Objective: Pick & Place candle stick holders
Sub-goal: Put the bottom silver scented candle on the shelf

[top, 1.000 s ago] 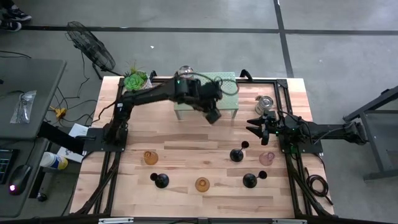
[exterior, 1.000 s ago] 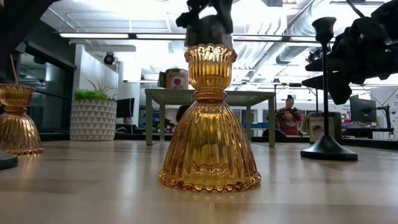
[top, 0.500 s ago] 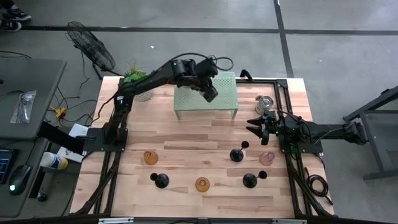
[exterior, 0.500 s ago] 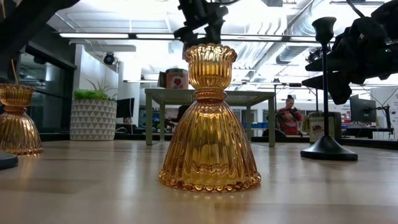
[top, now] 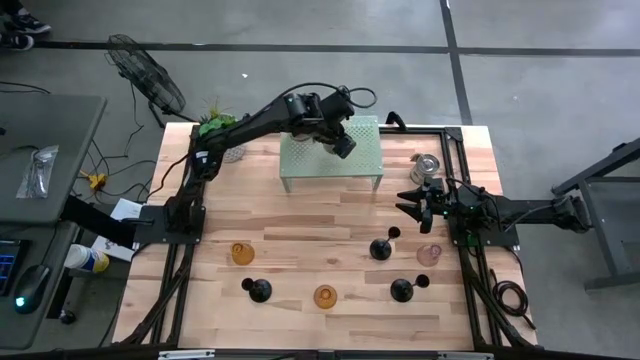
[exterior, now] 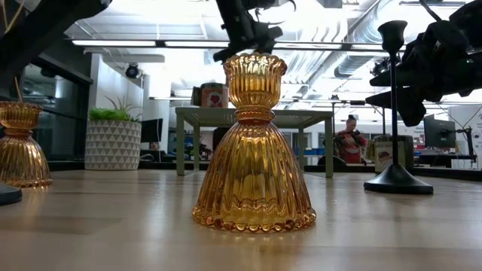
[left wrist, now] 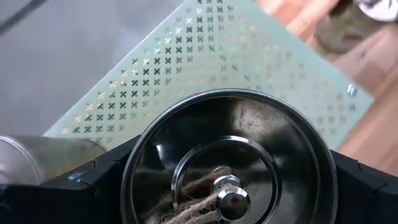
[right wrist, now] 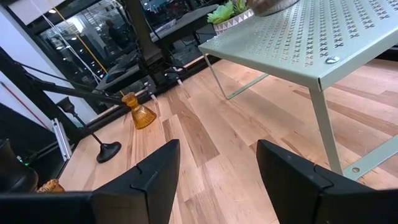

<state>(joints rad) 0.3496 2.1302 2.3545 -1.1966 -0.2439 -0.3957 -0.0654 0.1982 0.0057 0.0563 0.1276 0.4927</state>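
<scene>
1. Lidded silver canister sits clamped between the left gripper (top: 341,143)'s fingers, held above the pale green perforated shelf (top: 360,160) near its middle-back part.
2. In the left wrist view the canister's closed lid faces the camera, with twine tied at its knob; a second silver canister (left wrist: 37,155) lies at the shelf's edge.
3. Right gripper (top: 410,203) hovers by the table's right rail, fingers parted and holding nothing; another silver canister (top: 427,165) stands just behind it.
4. Open wood lies between the shelf's front edge and the holders at the front.
5. Front group: two amber glass holders (top: 241,253), (top: 325,296), three black stemmed holders (top: 258,290), (top: 380,248), (top: 402,290), and one pink glass holder (top: 430,254) close to the right rail.
6. White pot with a plant (top: 217,130) stands at the back left corner.
</scene>
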